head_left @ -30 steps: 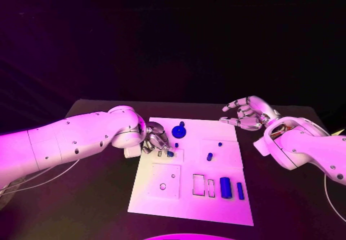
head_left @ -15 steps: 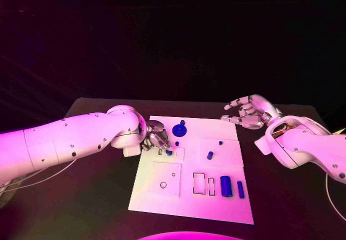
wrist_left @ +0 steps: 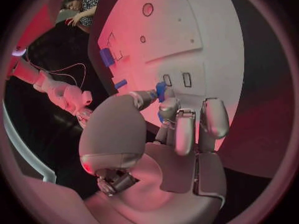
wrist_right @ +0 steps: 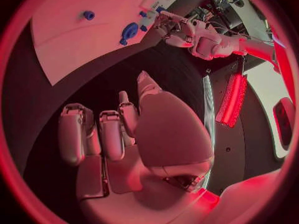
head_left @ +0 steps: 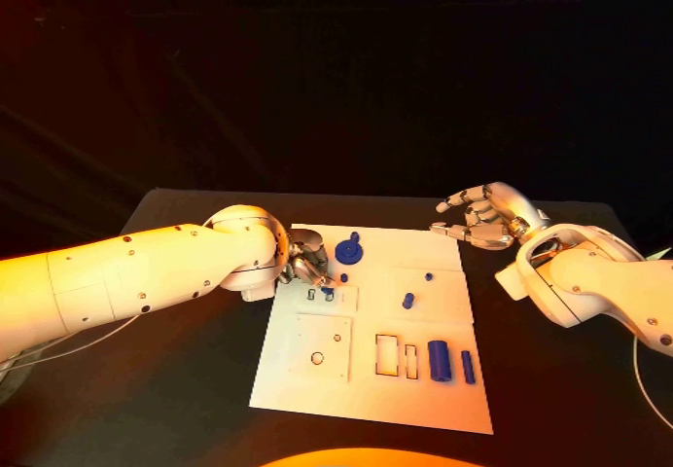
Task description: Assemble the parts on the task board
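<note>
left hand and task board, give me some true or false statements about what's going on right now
1. The left hand pinches a small blue part over the task board. True.
2. The right hand holds a blue part. False: it holds nothing, fingers apart, beside the board's far right corner.
3. A large blue cylinder lies near the board's near right area. True.
4. The round blue part sits off the board on the black table. False: it is on the board, near its far edge.
5. The right hand rests on the board. False: it is clear of the board.
</note>
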